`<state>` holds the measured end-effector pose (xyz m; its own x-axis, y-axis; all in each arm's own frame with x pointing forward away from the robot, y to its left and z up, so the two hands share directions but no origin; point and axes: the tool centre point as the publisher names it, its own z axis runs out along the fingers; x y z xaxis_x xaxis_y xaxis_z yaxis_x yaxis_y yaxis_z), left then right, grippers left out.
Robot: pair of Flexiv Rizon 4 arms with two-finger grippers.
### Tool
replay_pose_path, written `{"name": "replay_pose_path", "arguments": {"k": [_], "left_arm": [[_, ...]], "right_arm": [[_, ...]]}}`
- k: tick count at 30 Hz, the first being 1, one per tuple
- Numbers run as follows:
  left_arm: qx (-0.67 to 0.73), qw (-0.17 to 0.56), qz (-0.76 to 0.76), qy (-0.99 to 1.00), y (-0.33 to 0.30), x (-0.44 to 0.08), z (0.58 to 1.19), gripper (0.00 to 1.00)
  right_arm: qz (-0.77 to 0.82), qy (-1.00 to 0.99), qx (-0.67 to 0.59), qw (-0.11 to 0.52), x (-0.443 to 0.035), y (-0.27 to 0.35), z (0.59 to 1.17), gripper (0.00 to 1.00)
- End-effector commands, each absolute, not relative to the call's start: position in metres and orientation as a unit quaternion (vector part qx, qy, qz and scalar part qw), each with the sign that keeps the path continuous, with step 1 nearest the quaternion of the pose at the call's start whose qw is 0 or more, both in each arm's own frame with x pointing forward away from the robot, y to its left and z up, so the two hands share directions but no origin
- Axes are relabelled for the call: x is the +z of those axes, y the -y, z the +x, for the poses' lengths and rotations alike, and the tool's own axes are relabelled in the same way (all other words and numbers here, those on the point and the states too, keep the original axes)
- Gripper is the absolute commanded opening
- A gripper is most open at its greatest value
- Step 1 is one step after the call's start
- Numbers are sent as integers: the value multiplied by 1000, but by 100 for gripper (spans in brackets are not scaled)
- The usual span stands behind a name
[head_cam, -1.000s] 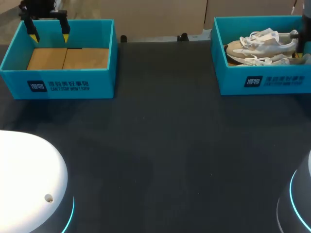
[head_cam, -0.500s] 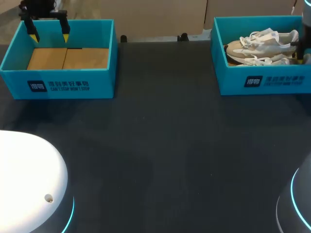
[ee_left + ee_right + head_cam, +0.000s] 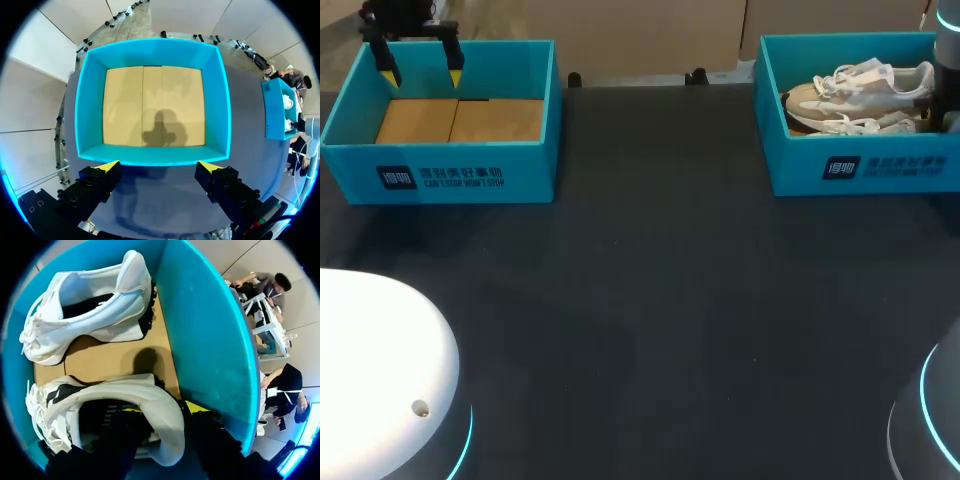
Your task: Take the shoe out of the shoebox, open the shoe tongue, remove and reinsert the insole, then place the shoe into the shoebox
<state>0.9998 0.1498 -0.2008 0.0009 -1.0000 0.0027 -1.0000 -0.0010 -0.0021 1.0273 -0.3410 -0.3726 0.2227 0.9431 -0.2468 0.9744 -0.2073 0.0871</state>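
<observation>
Down in the shoebox (image 3: 860, 168), right hand (image 3: 160, 409) astride the near shoe (image 3: 125, 387), grip unclear, wall (image 3: 210, 340) alongside; left hand (image 3: 159, 164) apart.

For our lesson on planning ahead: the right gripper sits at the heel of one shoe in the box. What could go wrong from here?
1. The right gripper is at the heel only, so the shoe may tip toe-down when lifted.
2. The second shoe lies close by with loose laces; they could snag and drag it along.
3. The box wall is right beside the gripper; a bump may shift the box.
</observation>
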Motion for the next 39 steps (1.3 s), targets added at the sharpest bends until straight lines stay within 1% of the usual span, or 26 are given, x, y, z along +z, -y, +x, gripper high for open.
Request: {"name": "replay_pose_path", "arguments": {"k": [1, 2, 3, 8, 12, 25, 39], "left_arm": [[1, 0, 707, 707, -150, -201, 1000, 100], [1, 0, 707, 707, -150, -201, 1000, 100], [1, 0, 707, 707, -150, -201, 1000, 100], [1, 0, 707, 707, -150, -201, 1000, 100], [1, 0, 707, 707, -150, -201, 1000, 100], [1, 0, 707, 707, -150, -201, 1000, 100], [1, 0, 707, 707, -150, -201, 1000, 100]], "right_arm": [[772, -621, -83, 107, -379, 341, 1035, 28], [772, -621, -84, 108, -379, 341, 1035, 11], [772, -621, -84, 108, -378, 341, 1034, 0], [777, -613, -86, 112, -368, 343, 1031, 0], [768, -617, -106, 135, -353, 341, 1027, 0], [751, -633, -110, 154, -276, 325, 1012, 0], [752, -628, -103, 170, -190, 312, 1010, 0]]}}
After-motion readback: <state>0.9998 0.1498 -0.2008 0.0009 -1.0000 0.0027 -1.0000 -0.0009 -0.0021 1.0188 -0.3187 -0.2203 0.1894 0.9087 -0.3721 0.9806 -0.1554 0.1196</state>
